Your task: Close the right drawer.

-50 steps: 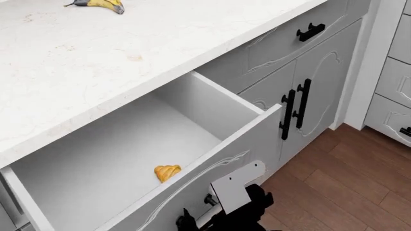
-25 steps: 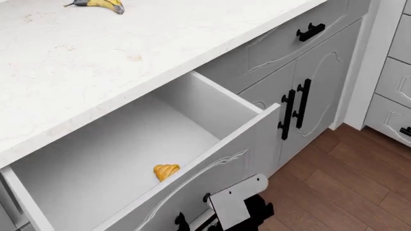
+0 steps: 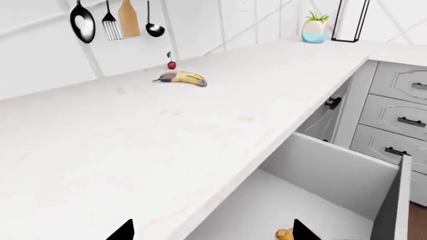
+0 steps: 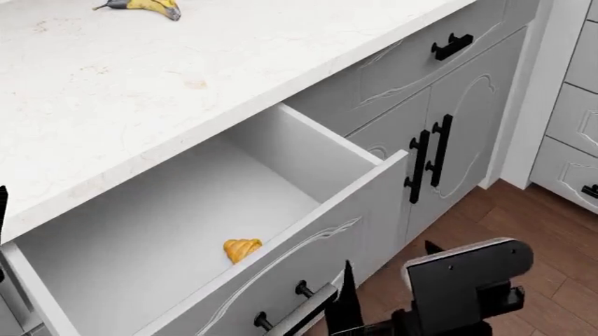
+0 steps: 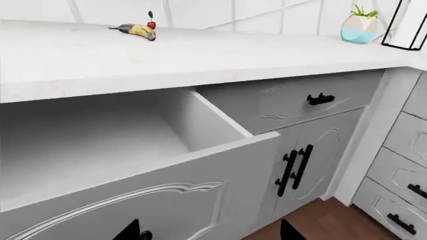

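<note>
The right drawer (image 4: 323,241) stands pulled far out, its pale box open below the white countertop (image 4: 140,91). Its black bar handle (image 4: 291,313) shows low on the curly-framed front. My right gripper (image 4: 388,280) is open, just right of the handle's end and off the drawer front. In the right wrist view the gripper (image 5: 209,234) faces the drawer front (image 5: 167,192), with one handle post (image 5: 143,234) by a fingertip. My left gripper (image 3: 212,235) is open and empty, above the counter edge and the drawer's inside.
A small golden pastry (image 4: 242,249) lies in the drawer. A banana (image 4: 145,6) lies far back on the counter. Tall cabinet doors with vertical black handles (image 4: 428,157) stand to the right, a closed drawer (image 4: 452,46) above them. The wood floor (image 4: 523,266) lies below.
My right gripper has let go of the bar handle and moved right, away from the drawer front, with its fingers now open. The drawer has stayed open.
</note>
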